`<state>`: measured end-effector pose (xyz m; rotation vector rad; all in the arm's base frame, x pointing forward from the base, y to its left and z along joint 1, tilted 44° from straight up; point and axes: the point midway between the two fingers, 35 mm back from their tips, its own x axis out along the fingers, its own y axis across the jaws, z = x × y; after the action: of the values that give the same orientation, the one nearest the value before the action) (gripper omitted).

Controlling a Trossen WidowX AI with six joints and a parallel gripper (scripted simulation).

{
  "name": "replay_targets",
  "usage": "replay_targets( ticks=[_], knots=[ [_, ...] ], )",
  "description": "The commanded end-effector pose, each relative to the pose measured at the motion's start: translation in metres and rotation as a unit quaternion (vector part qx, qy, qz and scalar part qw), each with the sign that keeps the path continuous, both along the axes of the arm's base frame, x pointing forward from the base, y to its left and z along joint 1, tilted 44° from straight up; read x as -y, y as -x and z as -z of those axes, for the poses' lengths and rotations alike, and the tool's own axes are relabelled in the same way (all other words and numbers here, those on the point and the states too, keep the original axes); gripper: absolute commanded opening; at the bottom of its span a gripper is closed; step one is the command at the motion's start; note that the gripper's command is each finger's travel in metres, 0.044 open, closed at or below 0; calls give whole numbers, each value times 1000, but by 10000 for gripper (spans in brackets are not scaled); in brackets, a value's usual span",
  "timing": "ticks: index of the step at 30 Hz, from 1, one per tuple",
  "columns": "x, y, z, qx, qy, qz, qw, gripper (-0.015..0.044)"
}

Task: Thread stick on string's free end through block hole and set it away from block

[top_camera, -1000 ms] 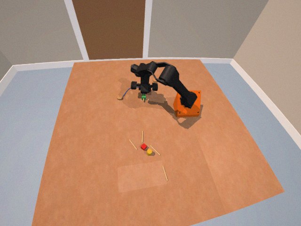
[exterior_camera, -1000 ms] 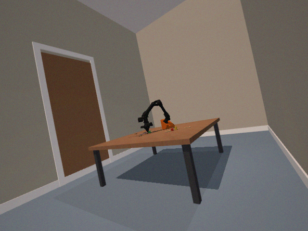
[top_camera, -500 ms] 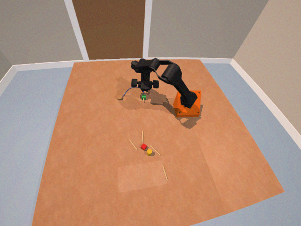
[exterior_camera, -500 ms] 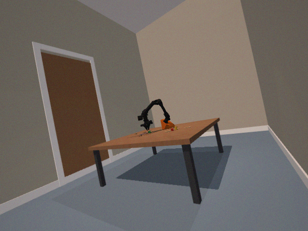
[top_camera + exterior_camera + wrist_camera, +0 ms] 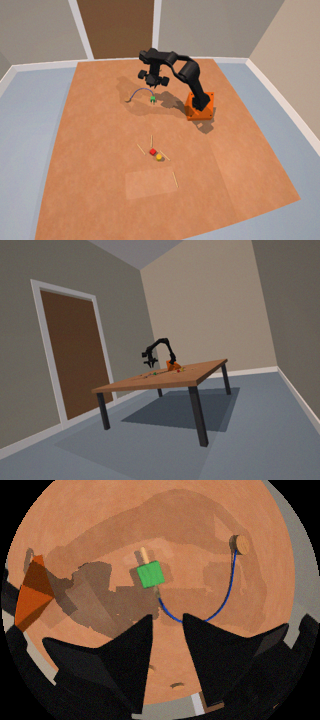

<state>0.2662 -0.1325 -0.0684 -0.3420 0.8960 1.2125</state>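
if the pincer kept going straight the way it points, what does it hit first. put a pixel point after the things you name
Probably the table [image 5: 103, 155] [image 5: 165, 379] [image 5: 50, 535], or the blue string [image 5: 142, 88] [image 5: 172, 618] lying just ahead of the pincer [image 5: 153, 87] [image 5: 151, 367] [image 5: 167, 619]. Depth is unclear; the green block [image 5: 152, 99] [image 5: 154, 373] [image 5: 150, 574] looks slightly off that line.

Top looks steeply down—exterior sits low, farther off—wrist peers past the gripper [image 5: 153, 86] [image 5: 151, 367] [image 5: 168, 617]; all share the table [image 5: 103, 155] [image 5: 144, 385] [image 5: 270, 575].

Green block [image 5: 150, 574] — pale stick [image 5: 145, 555] protruding
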Motion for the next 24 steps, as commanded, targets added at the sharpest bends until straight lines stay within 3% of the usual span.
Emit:
replay_targets(
  ticks=[1, 5, 10, 24],
  knots=[
    [-8, 0, -6, -139, -20, 154, 978, 122],
    [-14, -1, -11, -262, -34, 288, 921, 122],
    [-21, -2, -17, -401, -48, 440, 802, 122],
    [-33, -3, -27, -572, -62, 624, 528, 122]
  ],
)
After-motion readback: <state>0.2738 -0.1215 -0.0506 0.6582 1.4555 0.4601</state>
